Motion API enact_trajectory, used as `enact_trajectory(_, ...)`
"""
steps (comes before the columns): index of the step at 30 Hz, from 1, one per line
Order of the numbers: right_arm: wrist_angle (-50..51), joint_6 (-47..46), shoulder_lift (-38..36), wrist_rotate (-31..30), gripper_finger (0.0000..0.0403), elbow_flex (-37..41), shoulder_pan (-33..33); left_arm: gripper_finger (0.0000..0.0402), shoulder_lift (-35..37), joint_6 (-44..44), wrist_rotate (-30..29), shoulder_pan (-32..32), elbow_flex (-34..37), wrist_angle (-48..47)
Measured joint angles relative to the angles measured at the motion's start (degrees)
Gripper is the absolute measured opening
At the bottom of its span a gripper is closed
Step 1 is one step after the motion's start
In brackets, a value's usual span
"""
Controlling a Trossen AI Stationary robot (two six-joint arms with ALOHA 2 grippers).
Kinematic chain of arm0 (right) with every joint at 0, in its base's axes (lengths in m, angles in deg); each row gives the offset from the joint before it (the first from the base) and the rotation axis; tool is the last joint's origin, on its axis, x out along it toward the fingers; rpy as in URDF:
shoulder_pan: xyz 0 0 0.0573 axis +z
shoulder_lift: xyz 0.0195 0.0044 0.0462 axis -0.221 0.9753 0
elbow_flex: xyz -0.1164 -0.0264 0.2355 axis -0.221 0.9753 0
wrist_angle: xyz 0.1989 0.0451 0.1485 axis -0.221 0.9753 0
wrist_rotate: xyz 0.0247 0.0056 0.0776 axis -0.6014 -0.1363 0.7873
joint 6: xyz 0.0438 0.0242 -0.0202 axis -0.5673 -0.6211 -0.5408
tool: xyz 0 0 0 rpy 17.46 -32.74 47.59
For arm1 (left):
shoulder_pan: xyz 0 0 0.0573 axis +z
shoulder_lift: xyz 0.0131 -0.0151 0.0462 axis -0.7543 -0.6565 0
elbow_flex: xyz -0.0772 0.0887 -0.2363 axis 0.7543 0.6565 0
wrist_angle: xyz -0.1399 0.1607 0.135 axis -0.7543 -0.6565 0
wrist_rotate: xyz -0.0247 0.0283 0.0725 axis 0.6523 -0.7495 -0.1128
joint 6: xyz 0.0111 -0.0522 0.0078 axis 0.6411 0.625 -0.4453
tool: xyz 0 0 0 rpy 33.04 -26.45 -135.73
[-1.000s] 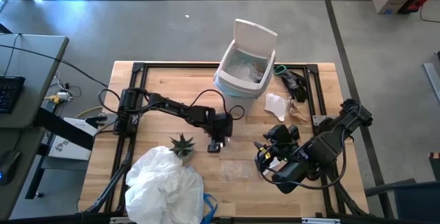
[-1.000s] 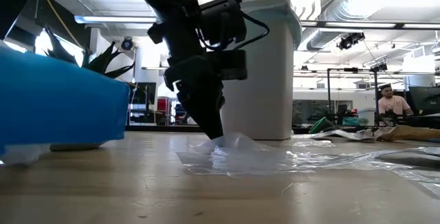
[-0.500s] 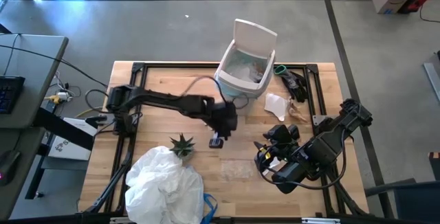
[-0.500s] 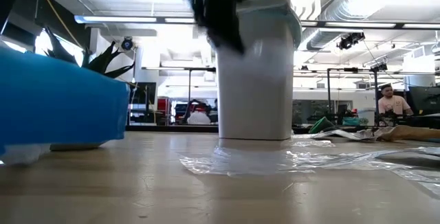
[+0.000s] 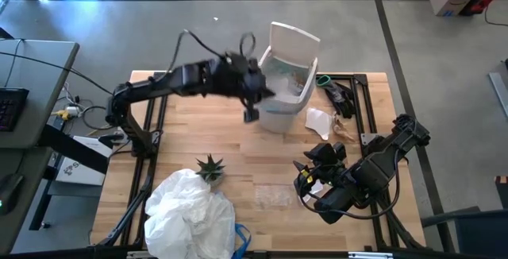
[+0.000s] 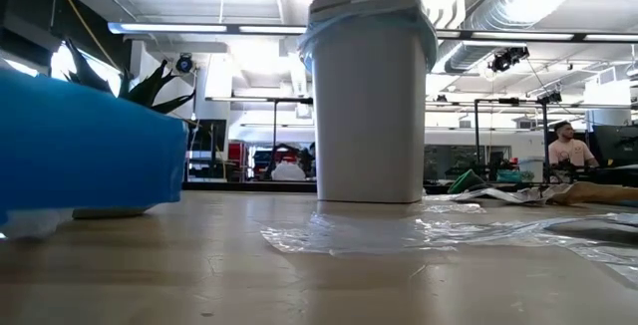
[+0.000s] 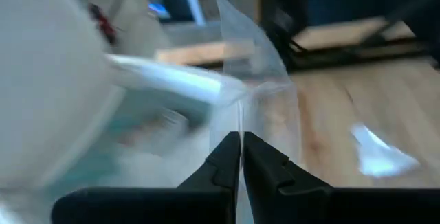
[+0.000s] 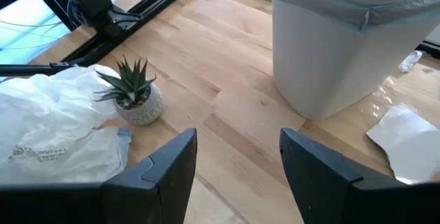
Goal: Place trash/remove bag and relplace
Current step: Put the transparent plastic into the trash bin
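The white bin stands at the table's far side, lid up, lined with the light-blue bag. My left gripper hangs high beside the bin's left wall, shut on a clear plastic wrapper. My right gripper waits open at the table's right, above the wood, with nothing between its fingers. Another clear wrapper lies flat on the table in front of the bin. A white paper scrap and crumpled brown paper lie to the right of the bin. My left gripper pinches the thin clear wrapper between its two shut fingertips. The film runs out beyond the tips toward the bin, lifted clear of the table. Which edge of the wrapper the fingers have cannot be told.
A small green potted plant stands near the middle left. A large crumpled white bag with something blue lies at the near left. Dark clutter sits at the far right corner. A person is in the room beyond.
My left gripper has risen from the clear plastic on the table by the plant and swung toward the far edge, up beside the bin, tipping from pointing steeply down to well tilted over. It has left the low view. A clear wrapper still lies flat on the table.
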Motion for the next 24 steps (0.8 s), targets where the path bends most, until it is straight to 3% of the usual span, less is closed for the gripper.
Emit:
enact_trajectory(5, 0.0, 0.02, 0.0, 0.0, 0.0194, 0.0, 0.0, 0.0, -0.49, -0.06, -0.22, 5.87, -5.47, 1.82)
enact_trajectory(12, -0.49, 0.05, 0.0, -1.06, 0.0194, 0.0, 0.0, 0.0, -5.27, -0.11, -0.41, 12.43, -5.89, 0.36)
enact_trajectory(18, -0.98, 0.02, 0.0, -1.07, 0.0194, 0.0, 0.02, 0.0006, -9.01, -0.13, -2.17, 13.13, -5.91, -2.39)
enact_trajectory(24, -0.95, 0.05, 0.0, -1.07, 0.0194, 0.0, 0.0, 0.0054, -9.32, -0.6, -1.46, 12.5, -6.01, -1.87)
